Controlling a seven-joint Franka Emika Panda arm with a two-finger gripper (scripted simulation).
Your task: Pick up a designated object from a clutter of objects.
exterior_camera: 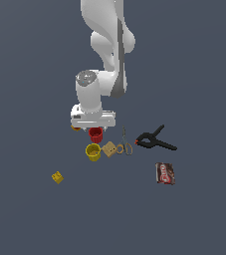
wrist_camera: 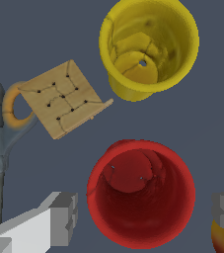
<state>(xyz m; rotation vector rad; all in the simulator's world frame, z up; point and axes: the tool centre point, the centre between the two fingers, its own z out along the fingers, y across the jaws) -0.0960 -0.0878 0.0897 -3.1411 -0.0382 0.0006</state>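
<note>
Layout, ext. view: you have the ribbed cup (exterior_camera: 95,133) directly under the gripper (exterior_camera: 93,128), smooth cup (exterior_camera: 93,152) in front of it. To their right in turn: block (exterior_camera: 109,149), scissors (exterior_camera: 126,143), clamp (exterior_camera: 155,139), box (exterior_camera: 165,173). Brick (exterior_camera: 57,177) sits apart, front-left.

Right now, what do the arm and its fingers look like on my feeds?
The arm is glossy white with rounded link shells and a dark grey strip along one side. A grey cap with small dots tops the wrist joint. The gripper has a flat white body and blocky grey fingers with stepped tips. No cables show.
</note>
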